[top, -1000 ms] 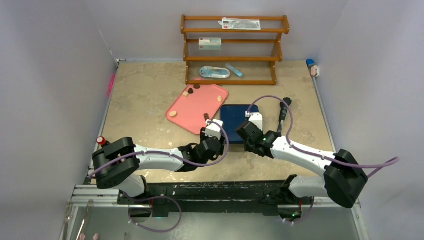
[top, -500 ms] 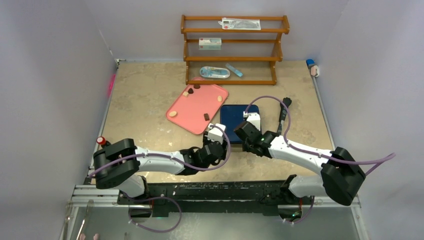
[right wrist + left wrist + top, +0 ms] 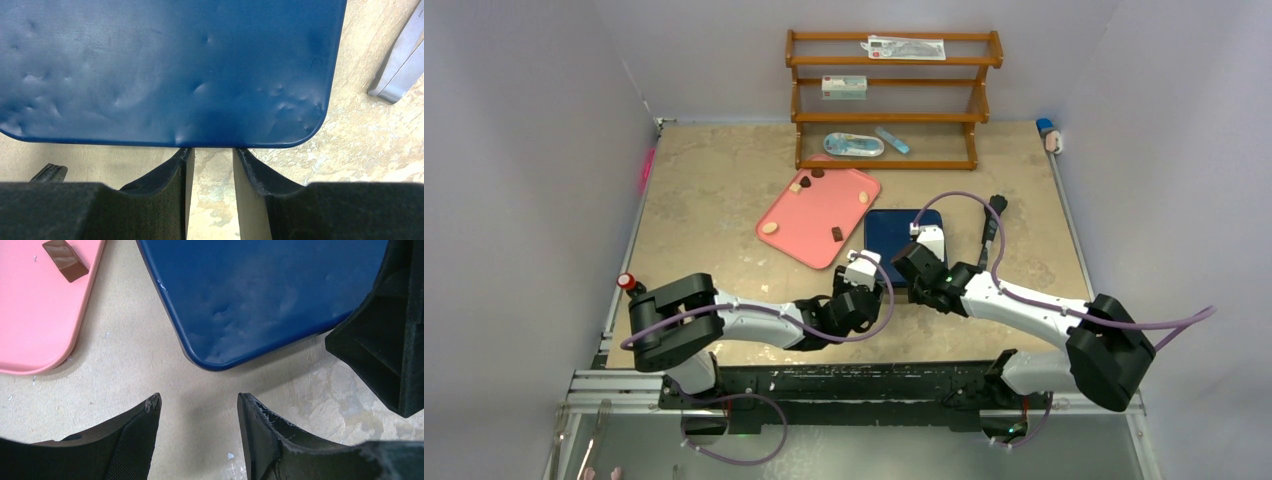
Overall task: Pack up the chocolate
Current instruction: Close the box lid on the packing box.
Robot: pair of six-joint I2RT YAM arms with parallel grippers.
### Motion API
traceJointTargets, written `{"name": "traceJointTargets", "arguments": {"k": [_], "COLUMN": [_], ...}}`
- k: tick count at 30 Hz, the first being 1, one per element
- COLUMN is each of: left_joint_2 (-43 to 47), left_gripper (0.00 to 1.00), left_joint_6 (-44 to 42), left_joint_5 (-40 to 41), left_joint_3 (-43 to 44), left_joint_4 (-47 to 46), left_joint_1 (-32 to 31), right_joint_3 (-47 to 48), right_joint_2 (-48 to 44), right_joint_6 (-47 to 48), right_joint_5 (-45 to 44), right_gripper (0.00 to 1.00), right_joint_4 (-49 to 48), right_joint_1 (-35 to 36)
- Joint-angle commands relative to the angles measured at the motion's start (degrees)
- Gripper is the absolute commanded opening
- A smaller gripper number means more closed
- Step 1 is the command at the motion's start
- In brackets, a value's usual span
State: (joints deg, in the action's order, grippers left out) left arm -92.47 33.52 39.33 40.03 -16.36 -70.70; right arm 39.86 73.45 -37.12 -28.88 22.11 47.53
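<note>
Right end effector nearer blue lid (image 3: 265, 295)

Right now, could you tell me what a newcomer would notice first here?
The pink tray left of centre, with a few chocolate pieces scattered on it, stands out. Beside it lies a dark blue box, with the left pincer and right pincer open at its near edge.
</note>
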Motion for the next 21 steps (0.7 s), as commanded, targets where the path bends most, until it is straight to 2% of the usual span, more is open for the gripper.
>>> {"name": "traceJointTargets", "arguments": {"k": [1,21], "left_joint_2": [-0.32,-1.49], "left_gripper": [0.56,0.57], "left_joint_6": [-0.8,-1.36], "left_joint_5": [3.36,4.8], "left_joint_3": [2.07,1.96], "left_joint_4": [-3.15,-4.88], "left_joint_1": [-0.23,0.94], "right_joint_3": [1.1,1.55], "right_joint_2": [-0.7,0.15], "right_joint_6": [-0.86,-0.46], "right_joint_5": [-0.78,-0.49], "right_gripper": [0.37,0.37], "right_joint_4": [-0.4,-1.13], "right_joint_1": [0.28,0.37]}}
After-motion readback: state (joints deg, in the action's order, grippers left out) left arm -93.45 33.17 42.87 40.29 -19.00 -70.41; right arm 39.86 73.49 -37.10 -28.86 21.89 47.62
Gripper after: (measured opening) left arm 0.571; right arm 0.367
